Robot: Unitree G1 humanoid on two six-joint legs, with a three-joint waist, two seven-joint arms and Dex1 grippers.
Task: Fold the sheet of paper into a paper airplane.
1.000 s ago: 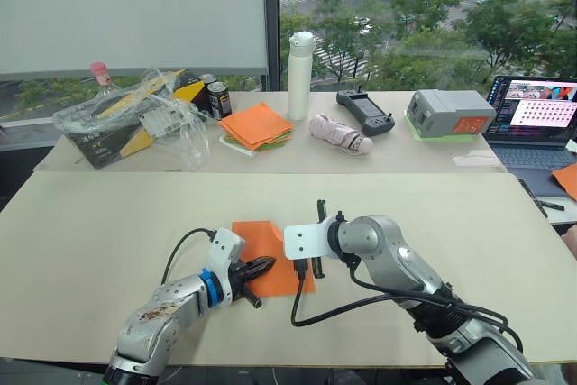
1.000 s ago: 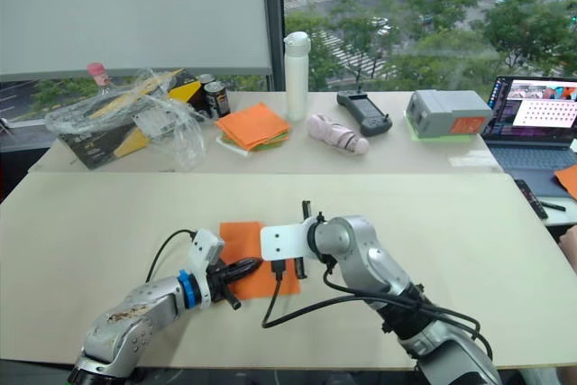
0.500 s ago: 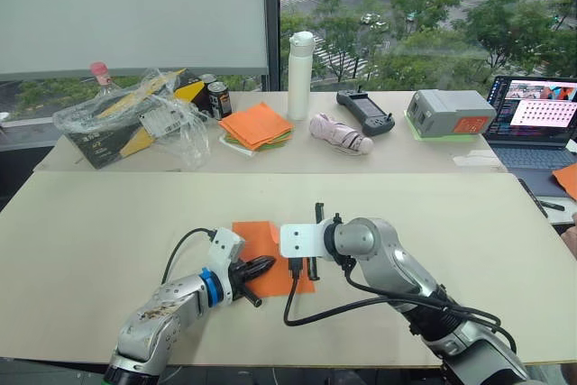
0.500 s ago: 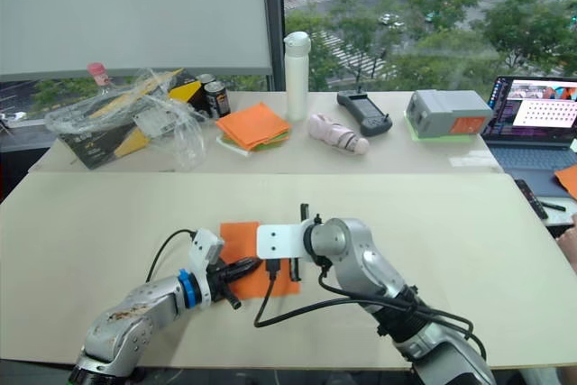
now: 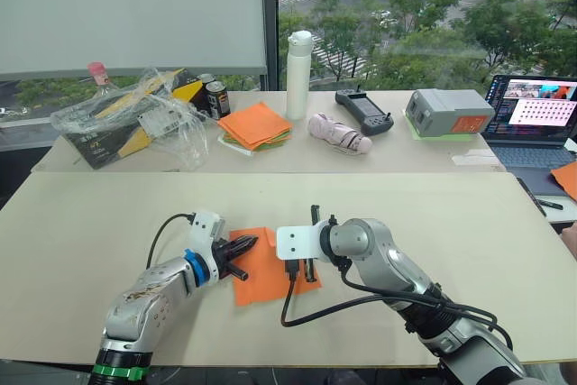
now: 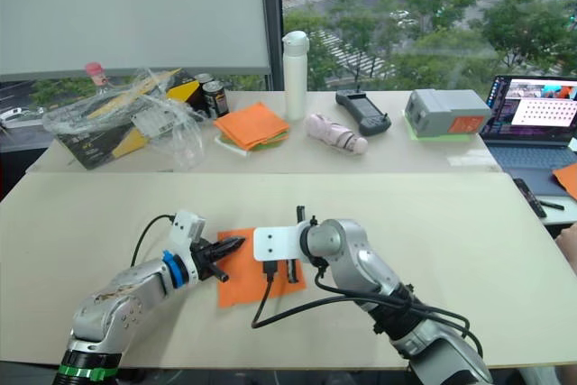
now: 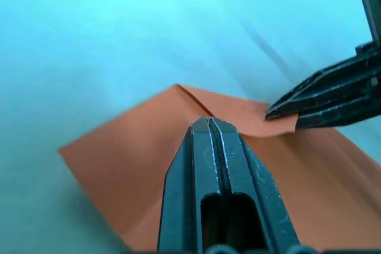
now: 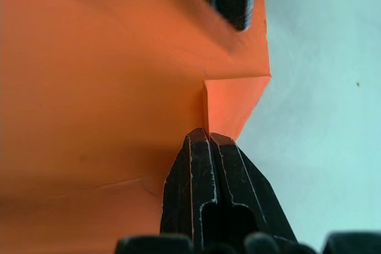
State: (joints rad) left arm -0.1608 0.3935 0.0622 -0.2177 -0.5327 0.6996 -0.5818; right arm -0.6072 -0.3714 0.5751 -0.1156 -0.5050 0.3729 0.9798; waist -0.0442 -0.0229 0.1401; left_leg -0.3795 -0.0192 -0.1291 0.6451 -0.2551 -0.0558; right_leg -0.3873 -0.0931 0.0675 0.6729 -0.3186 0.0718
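My worry is that the sheet of paper [image 5: 269,265], lying flat on the worktop [image 5: 108,223] between my arms with one corner turned over, could skid or crease crookedly if either tip drags sideways, since nothing else pins it. My left pincer [image 5: 245,243] is closed with its tips just above the sheet near its far edge. My right pincer [image 8: 205,138] is closed too, its tips pinching the folded corner's edge.

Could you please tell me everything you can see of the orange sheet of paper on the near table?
The sheet of paper is thin, plain bright orange, lying flat on the pale near table, already creased with a small folded flap at one corner. The left gripper, jaws shut, hovers over it, and the right gripper pinches the flap.
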